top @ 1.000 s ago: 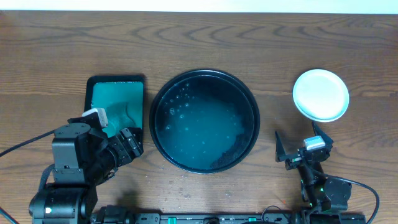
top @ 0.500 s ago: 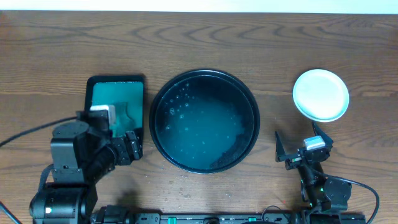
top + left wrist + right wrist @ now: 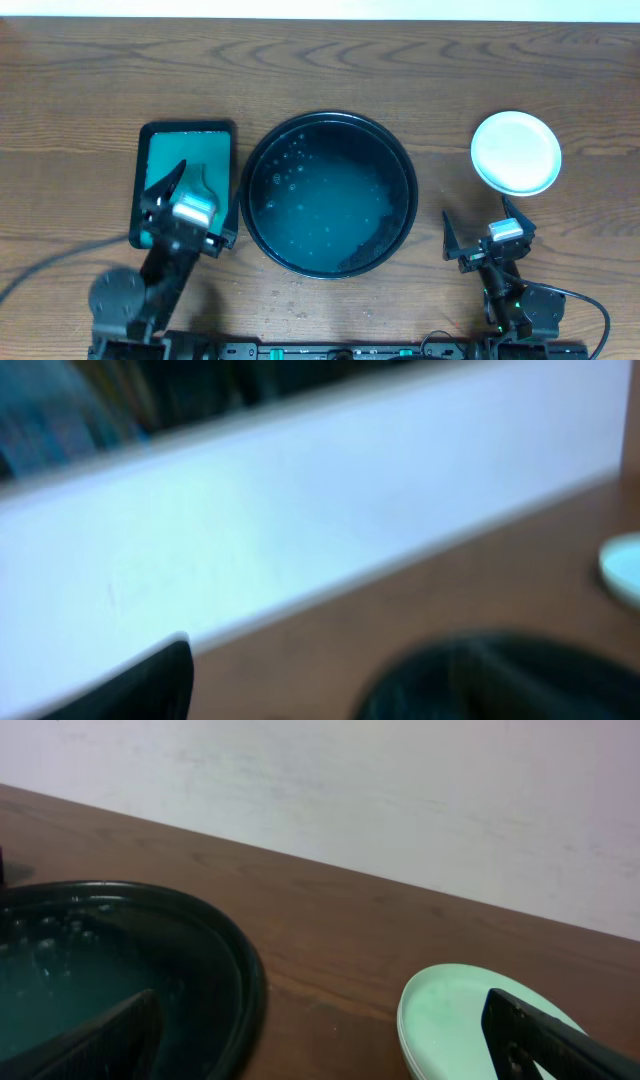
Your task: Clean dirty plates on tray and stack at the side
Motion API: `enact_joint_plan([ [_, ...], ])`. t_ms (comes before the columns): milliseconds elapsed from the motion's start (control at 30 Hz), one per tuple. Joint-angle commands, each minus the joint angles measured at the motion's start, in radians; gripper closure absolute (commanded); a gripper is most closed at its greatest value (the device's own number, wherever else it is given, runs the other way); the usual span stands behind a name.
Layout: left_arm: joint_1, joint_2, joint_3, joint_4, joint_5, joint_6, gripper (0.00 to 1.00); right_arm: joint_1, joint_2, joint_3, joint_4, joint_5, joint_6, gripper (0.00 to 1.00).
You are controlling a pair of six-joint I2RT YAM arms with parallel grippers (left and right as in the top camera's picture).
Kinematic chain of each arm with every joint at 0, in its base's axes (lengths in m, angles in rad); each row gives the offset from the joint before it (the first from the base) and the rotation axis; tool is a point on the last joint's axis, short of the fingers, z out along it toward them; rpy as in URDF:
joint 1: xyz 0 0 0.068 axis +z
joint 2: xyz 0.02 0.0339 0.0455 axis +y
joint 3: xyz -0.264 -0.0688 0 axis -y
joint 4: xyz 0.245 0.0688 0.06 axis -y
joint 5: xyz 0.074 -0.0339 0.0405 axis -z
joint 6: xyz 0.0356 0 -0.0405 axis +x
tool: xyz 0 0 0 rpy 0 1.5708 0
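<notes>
The black round tray (image 3: 262,150) sits mid-table with a wet film and droplets and no plate in it. It also shows in the right wrist view (image 3: 215,935) and, blurred, in the left wrist view (image 3: 500,680). The plates (image 3: 516,152) lie stacked at the right on the wood, pale and clean on top; they also show in the right wrist view (image 3: 455,1015) and at the left wrist view's edge (image 3: 625,565). My left gripper (image 3: 190,200) hangs open and empty over the green tray's near end. My right gripper (image 3: 485,228) (image 3: 330,1040) is open and empty, just short of the plates.
A rectangular green tray (image 3: 185,150) with a black rim lies left of the black tray; a darker green patch (image 3: 207,180) lies on it. A white wall (image 3: 400,800) runs behind the table's far edge. Bare wood separates the black tray from the plates.
My left arm has swung round from the lower left, and its gripper now sits over the green tray's near end. The left wrist view is motion-blurred. The right arm has not moved.
</notes>
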Motion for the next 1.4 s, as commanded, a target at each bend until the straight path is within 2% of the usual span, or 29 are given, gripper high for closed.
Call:
enact_joint_plan([
  [0,-0.004,-0.099,-0.130,0.129,0.023,0.027,0.18,-0.010,-0.006,-0.002,-0.005,0.006,-0.013,0.01],
  [167,-0.003,-0.177,-0.289,0.316,0.023,0.027,0.18,-0.010,-0.006,-0.002,-0.005,0.006,-0.013,0.01],
  [267,-0.002,-0.183,-0.346,0.373,0.023,0.027,0.18,-0.010,-0.006,-0.002,-0.005,0.006,-0.013,0.01],
  [600,0.046,-0.289,-0.462,0.395,0.020,0.027,0.18,-0.010,-0.006,-0.002,-0.005,0.006,-0.013,0.01],
  [867,0.072,-0.309,-0.461,0.333,0.020,0.026,0.18,-0.010,-0.006,-0.002,-0.005,0.006,-0.013,0.01],
  [1200,0.110,-0.309,-0.461,-0.035,-0.018,-0.151,0.18,-0.010,-0.006,-0.002,-0.005,0.006,-0.013,0.01],
  [1367,0.110,-0.309,-0.461,-0.071,-0.069,-0.168,0.18,-0.010,-0.006,-0.002,-0.005,0.006,-0.013,0.01],
])
